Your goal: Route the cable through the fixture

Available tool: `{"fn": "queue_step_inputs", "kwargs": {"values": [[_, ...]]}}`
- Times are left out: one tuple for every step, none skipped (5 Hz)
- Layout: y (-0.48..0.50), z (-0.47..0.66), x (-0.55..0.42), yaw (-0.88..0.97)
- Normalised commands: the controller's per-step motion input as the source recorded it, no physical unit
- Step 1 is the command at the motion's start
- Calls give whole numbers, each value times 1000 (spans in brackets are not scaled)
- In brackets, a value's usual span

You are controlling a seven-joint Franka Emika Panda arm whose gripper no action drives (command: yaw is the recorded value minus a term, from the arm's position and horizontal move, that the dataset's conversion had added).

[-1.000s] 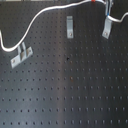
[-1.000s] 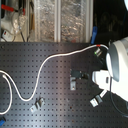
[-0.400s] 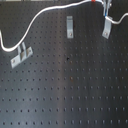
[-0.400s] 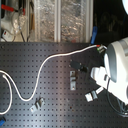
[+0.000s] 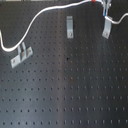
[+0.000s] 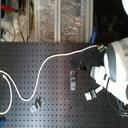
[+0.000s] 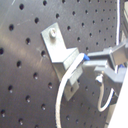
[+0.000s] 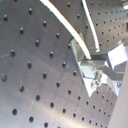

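A black perforated board (image 5: 75,95) fills the first exterior view and the lower two thirds of the second, and across it runs the cable (image 5: 45,14), a long white cord. In the first exterior view it loops from a bracket (image 5: 21,55) at about nine o'clock, climbs toward twelve o'clock, passes its red band (image 5: 93,1) at the upper edge and drops toward the bracket (image 5: 107,27) at two o'clock, where the gripper (image 5: 106,7) hangs just above. A third bracket (image 5: 70,26) stands between them, apart from the cord. In the second exterior view the white robot arm (image 6: 116,65) crowds the three o'clock side, and the cable (image 6: 47,65) sweeps from nine o'clock up to it. The first wrist view shows the cable (image 7: 67,80) lying against a bracket (image 7: 59,46), just beside the gripper's fingertips (image 7: 100,59); whether the gripper's jaws pinch the cord or stand apart cannot be told.
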Motion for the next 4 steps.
{"fn": "queue_step_inputs", "kwargs": {"values": [[313,182,-184,0],[244,116,-145,-17],[154,77,49,-194],[394,-8,118,-214]]}}
